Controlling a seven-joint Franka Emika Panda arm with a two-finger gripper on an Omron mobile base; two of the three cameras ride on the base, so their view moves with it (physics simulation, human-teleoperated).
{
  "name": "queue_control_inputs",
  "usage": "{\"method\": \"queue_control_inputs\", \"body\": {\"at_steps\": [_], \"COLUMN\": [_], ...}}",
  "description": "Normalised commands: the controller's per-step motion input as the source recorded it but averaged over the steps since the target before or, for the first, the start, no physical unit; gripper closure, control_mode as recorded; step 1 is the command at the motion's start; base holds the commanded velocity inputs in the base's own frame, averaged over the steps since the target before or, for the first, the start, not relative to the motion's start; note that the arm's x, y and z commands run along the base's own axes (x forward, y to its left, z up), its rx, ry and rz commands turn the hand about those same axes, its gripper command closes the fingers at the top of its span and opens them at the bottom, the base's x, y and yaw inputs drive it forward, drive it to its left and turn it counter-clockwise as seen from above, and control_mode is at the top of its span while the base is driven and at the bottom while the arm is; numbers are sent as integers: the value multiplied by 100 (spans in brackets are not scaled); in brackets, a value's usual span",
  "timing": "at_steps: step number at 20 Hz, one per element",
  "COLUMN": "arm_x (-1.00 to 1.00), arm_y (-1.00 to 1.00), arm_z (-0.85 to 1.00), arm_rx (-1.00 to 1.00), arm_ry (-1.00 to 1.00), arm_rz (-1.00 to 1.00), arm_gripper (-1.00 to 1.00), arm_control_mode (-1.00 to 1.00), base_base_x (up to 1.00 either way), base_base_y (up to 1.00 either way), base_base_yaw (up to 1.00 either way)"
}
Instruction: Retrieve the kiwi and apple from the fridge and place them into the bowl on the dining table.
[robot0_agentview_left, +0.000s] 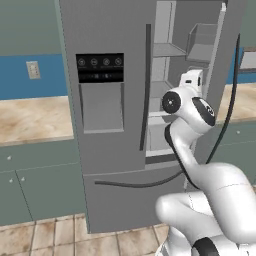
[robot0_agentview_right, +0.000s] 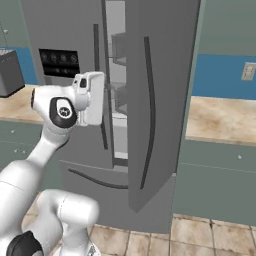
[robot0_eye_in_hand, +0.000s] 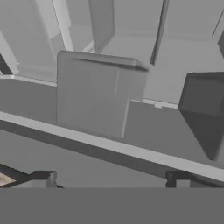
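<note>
The fridge (robot0_agentview_left: 107, 145) is a tall grey steel unit with a black dispenser panel (robot0_agentview_left: 99, 67). Its left door is closed and its right door (robot0_agentview_right: 160, 100) is swung open. My white hand (robot0_agentview_left: 191, 81) reaches into the opening at mid-shelf height, and it also shows beside the door gap (robot0_agentview_right: 93, 97). In the hand view my gripper (robot0_eye_in_hand: 111, 178) is open, with nothing between its dark fingertips (robot0_eye_in_hand: 43, 177). Ahead of it lie grey shelves (robot0_eye_in_hand: 157, 127) and a grey box-like bin (robot0_eye_in_hand: 94, 94). The kiwi and apple are hidden. The bowl and dining table are out of view.
Beige stone counters (robot0_agentview_left: 30, 117) over teal cabinets (robot0_agentview_right: 215, 180) flank the fridge. The open door's bins (robot0_agentview_left: 202, 42) stand right of my hand. A grey appliance (robot0_agentview_right: 7, 72) sits on the left counter. Tiled floor (robot0_agentview_right: 200, 235) lies in front.
</note>
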Motion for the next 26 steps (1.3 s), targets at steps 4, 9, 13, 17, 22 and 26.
{"method": "queue_control_inputs", "body": {"at_steps": [4, 9, 13, 17, 22, 26], "arm_x": [31, 49, 15, -24, -41, -7], "arm_y": [-52, -45, -56, -82, -100, -100], "arm_z": [-42, -30, -4, 0, -4, -16], "arm_rx": [-7, -6, -2, 0, 0, 0], "arm_ry": [0, 0, 0, 1, 3, 2], "arm_rz": [-12, -10, -9, -10, -15, -19], "arm_gripper": [-100, -100, -100, -100, -100, -100], "arm_control_mode": [-100, -100, -100, -100, -100, -100], "base_base_x": [0, 0, 0, 0, 0, 0], "base_base_y": [0, 0, 0, 0, 0, 0], "base_base_yaw": [0, 0, 0, 0, 0, 0]}}
